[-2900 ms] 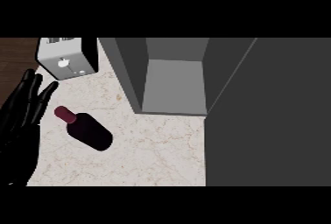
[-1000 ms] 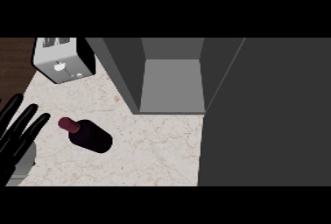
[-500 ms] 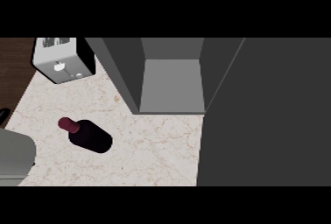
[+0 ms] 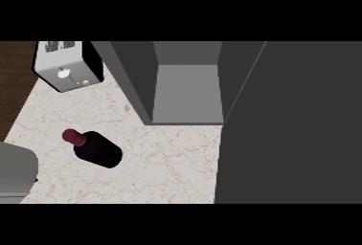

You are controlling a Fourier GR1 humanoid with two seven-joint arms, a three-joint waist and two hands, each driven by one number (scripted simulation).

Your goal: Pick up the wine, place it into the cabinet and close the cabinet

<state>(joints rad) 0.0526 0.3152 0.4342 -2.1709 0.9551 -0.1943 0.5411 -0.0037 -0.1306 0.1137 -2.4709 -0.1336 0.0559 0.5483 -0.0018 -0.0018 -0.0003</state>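
Wine stands upright on the pale marble worktop, cap end up-left in view, untouched. Cabinet stands up-right of the wine, open, grey inside; its dark door swings out to the wine's right. Toaster sits above the wine, near the worktop's far corner. Grey forearm shows just left of the wine, probably the left arm. Neither hand is visible, so finger state cannot be told.

Single head view, steep downward look at surface; toaster at 11 o'clock, open cabinet at 12, close range.
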